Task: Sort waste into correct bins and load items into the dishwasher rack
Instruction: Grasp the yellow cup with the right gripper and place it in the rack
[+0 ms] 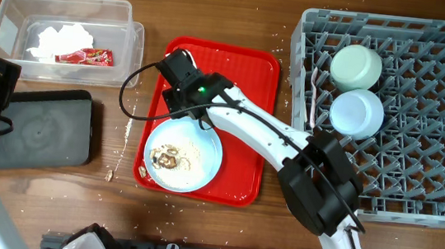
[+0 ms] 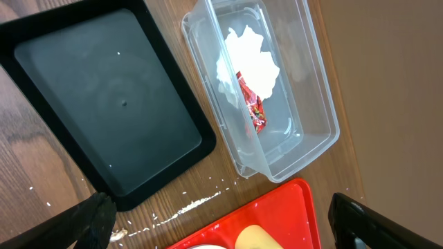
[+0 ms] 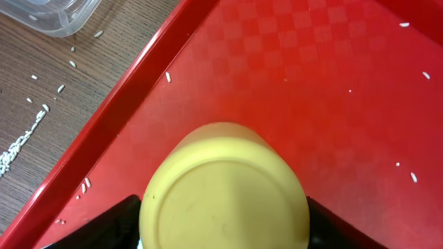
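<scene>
1. The right gripper clamps the upturned cup on the red tray, at the bottom centre of its wrist view.
2. The left gripper is spread wide and empty, over the black tray and tub.

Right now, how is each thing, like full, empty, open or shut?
Clear tub: holds the napkin and red wrapper.
Black tray: empty.
Blue plate: dirty, scraps on it.
Yellow cup: closed bottom showing, on the red tray.
Green bowl: in the rack.
Light blue bowl: in the rack.
Left gripper: open, empty.
Right gripper: around the cup, grip unclear.
</scene>
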`<action>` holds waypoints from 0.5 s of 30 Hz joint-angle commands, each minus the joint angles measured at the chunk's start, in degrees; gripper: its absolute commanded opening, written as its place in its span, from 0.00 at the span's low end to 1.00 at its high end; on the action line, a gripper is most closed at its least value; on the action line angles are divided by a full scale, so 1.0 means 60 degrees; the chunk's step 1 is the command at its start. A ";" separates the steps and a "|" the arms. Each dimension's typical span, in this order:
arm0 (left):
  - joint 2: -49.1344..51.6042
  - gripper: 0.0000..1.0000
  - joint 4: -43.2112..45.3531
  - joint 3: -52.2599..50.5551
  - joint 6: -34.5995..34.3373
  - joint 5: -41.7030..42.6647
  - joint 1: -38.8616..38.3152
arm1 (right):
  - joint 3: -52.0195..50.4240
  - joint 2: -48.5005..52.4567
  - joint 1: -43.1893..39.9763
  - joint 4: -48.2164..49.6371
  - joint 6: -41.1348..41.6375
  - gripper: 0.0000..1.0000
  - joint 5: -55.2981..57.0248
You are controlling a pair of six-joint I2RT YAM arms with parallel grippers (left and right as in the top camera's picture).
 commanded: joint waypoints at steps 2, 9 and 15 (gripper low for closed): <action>-0.0007 1.00 0.0029 -0.0007 0.0153 -0.0022 0.0026 | 0.0135 0.0175 -0.0015 0.0018 0.0076 0.59 0.0178; -0.0007 1.00 0.0029 -0.0007 0.0153 -0.0022 0.0026 | 0.0157 -0.2503 -0.1555 -0.0412 0.0229 0.56 0.0645; -0.0007 1.00 0.0029 -0.0007 0.0153 -0.0022 0.0026 | 0.0157 -0.5388 -0.6127 -0.1381 0.0222 0.56 0.0852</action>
